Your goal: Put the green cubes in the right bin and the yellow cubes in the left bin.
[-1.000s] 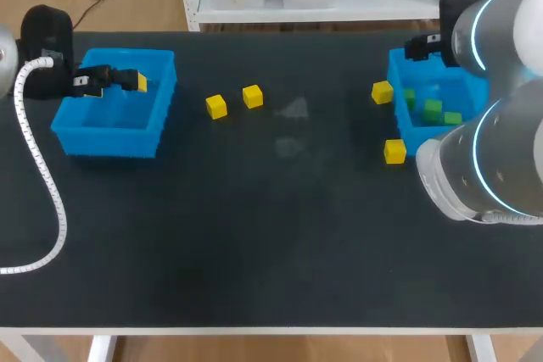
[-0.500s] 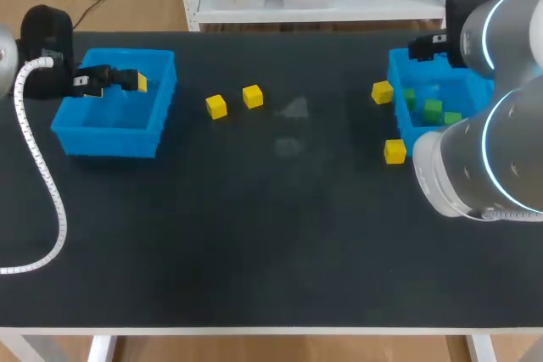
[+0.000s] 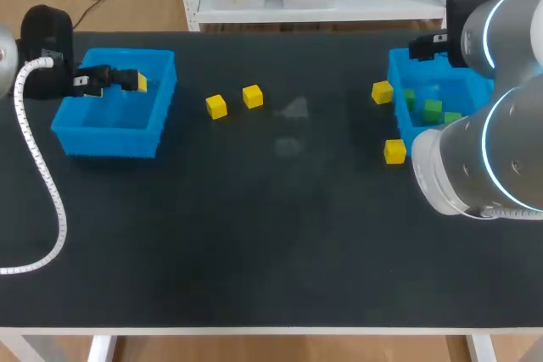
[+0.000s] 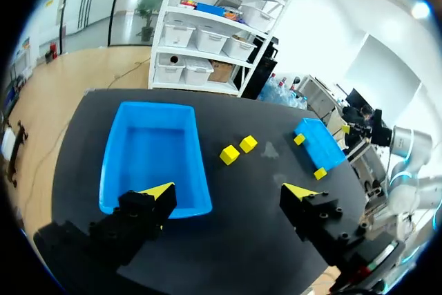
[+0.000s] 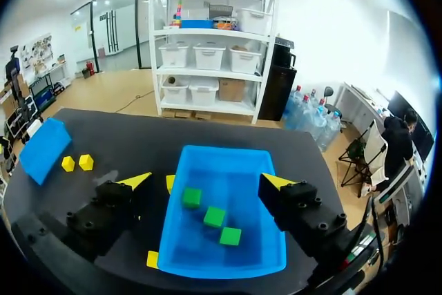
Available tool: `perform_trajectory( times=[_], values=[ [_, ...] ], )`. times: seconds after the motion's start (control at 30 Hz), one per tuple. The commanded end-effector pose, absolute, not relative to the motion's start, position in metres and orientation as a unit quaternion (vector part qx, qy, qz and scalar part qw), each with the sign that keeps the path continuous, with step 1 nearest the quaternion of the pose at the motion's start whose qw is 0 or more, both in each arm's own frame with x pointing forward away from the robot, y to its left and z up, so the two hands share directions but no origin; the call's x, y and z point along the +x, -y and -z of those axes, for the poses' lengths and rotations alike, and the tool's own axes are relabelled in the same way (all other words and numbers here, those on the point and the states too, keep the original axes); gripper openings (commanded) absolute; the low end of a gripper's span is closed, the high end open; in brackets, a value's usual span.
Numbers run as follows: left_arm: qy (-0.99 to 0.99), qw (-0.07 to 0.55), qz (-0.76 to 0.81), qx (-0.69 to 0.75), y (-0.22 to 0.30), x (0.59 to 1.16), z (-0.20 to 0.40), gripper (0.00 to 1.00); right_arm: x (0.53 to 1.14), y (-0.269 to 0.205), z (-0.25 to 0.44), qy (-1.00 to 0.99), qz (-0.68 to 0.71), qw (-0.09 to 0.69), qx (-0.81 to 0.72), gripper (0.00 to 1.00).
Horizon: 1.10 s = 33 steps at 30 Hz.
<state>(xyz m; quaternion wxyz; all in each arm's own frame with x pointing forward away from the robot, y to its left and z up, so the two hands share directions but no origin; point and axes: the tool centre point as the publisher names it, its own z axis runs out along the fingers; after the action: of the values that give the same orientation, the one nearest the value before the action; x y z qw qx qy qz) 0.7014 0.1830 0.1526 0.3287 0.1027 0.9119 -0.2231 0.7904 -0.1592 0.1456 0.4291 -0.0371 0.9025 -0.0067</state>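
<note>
Worktop (image 3: 280, 226): four yellow cubes (image 3: 216, 107) lie loose.
Right bin (image 3: 399, 120) holds the green cubes (image 3: 433, 109); my left claw (image 4: 228, 195), over the left bin (image 3: 110, 137), and right claw (image 5: 206, 181) gape wide, holding nothing. The cubes look light and rigid: I'd pinch opposite flat faces.

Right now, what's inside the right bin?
Three green cubes lie on the floor of the right bin, with no yellow ones, as the right wrist view shows. In the head view the right arm covers the bin's right part.

Left claw (image 4: 229, 191) at my far left, right claw (image 5: 206, 181) at my far right, both spread wide.
</note>
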Motion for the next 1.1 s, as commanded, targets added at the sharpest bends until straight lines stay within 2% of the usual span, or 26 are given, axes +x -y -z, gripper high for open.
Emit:
perform_trajectory(
  times=[0.03, 0.27, 0.57, 0.87, 1.1],
  values=[
    [-0.924, 0.294, 0.192, 0.149, -0.174, 0.731, -0.159, 1.00, 0.791, 0.161, -0.146, -0.903, 0.003, 0.428, -0.039, 1.00],
    [-0.928, 0.239, 0.111, 0.262, -0.129, 0.773, -0.167, 1.00, 0.791, 0.161, -0.146, -0.903, 0.003, 0.428, -0.039, 1.00],
    [-0.933, 0.170, 0.061, 0.312, -0.073, 0.803, -0.136, 1.00, 0.791, 0.161, -0.146, -0.903, 0.003, 0.428, -0.039, 1.00],
    [-0.961, 0.099, 0.030, 0.258, -0.050, 0.807, -0.079, 1.00, 0.791, 0.161, -0.146, -0.903, 0.003, 0.428, -0.039, 1.00],
    [-0.980, 0.068, 0.024, 0.187, -0.046, 0.812, -0.053, 1.00, 0.791, 0.161, -0.146, -0.903, 0.003, 0.428, -0.039, 1.00]
  ],
)
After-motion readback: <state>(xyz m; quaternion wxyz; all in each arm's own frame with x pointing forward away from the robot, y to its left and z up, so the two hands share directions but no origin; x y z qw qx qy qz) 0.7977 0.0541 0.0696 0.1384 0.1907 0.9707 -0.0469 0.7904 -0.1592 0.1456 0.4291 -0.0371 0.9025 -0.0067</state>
